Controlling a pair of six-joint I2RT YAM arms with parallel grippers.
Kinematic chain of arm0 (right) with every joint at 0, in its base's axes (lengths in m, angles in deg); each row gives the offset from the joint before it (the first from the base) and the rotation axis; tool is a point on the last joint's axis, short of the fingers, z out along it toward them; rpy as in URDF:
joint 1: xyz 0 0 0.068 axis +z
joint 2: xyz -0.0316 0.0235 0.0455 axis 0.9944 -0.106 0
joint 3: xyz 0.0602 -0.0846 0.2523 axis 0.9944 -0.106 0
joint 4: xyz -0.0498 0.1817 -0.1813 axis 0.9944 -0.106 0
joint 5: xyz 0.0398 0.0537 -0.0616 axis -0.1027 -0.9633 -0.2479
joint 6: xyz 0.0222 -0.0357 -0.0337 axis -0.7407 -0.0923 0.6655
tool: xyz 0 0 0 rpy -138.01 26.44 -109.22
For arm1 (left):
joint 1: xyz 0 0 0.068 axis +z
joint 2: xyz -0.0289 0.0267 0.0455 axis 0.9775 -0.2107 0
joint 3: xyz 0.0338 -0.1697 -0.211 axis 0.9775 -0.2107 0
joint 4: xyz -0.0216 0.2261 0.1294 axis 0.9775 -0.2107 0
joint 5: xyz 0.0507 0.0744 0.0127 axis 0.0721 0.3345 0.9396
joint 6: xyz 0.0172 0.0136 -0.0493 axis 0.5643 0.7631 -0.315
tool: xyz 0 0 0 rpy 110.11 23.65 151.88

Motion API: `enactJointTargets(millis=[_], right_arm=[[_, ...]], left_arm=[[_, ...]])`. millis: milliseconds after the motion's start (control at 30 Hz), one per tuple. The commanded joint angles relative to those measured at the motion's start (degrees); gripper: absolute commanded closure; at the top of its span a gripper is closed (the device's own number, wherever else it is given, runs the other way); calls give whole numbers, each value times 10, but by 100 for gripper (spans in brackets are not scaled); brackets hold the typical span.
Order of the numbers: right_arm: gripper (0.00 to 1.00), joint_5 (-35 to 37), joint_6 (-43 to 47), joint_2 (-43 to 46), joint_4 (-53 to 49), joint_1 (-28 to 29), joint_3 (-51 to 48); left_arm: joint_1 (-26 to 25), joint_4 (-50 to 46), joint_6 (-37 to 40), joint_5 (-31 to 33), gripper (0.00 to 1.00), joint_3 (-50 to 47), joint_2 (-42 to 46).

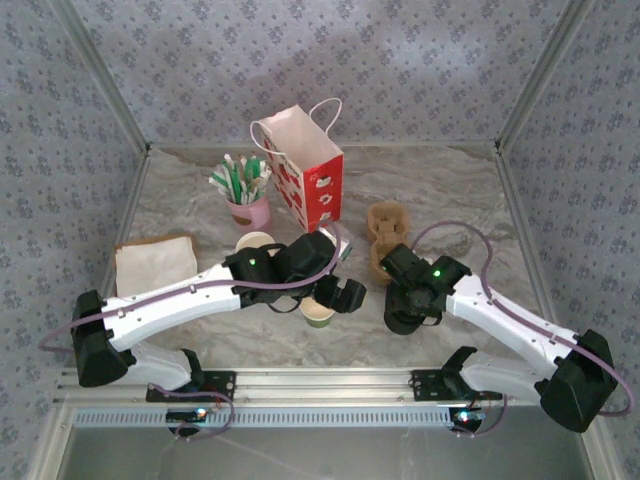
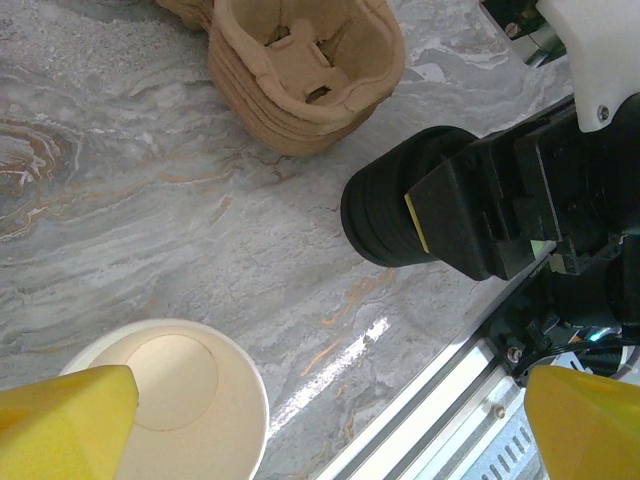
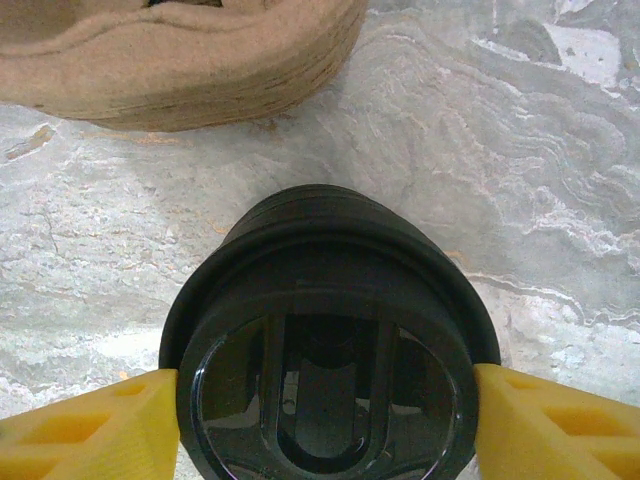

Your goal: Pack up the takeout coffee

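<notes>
The takeout coffee cup (image 1: 318, 316), a small paper cup with greenish sides, stands near the table's middle with its top open. From the left wrist its white inside (image 2: 165, 400) shows. My left gripper (image 1: 335, 297) (image 2: 325, 430) hangs open over it, the cup lying by the left finger (image 2: 65, 425). To the right stands a squat pile of black lids (image 2: 385, 215) (image 3: 320, 300). My right gripper (image 1: 408, 308) (image 3: 325, 420) reaches down over the pile. Both yellow pads (image 3: 90, 425) press the rim of the top lid.
A stack of brown cup carriers (image 1: 386, 235) (image 2: 300, 70) (image 3: 180, 60) lies just beyond the lids. Further back are a red-and-white paper bag (image 1: 305, 175), a pink cup of stirrers (image 1: 248, 205), white cups (image 1: 255, 243) and napkins (image 1: 155, 265). A metal rail (image 1: 320, 385) runs along the near edge.
</notes>
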Motion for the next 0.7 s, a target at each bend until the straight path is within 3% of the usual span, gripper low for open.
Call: enactJointTargets(millis=[0,667], right_arm=[[28,16,-15,-2,-26,5,15],[28,-11,-18,6,-33,7,13]], left_arm=[[-4,8,2,11,1,-7,19],[-3,10,1,19,0,-13,23]])
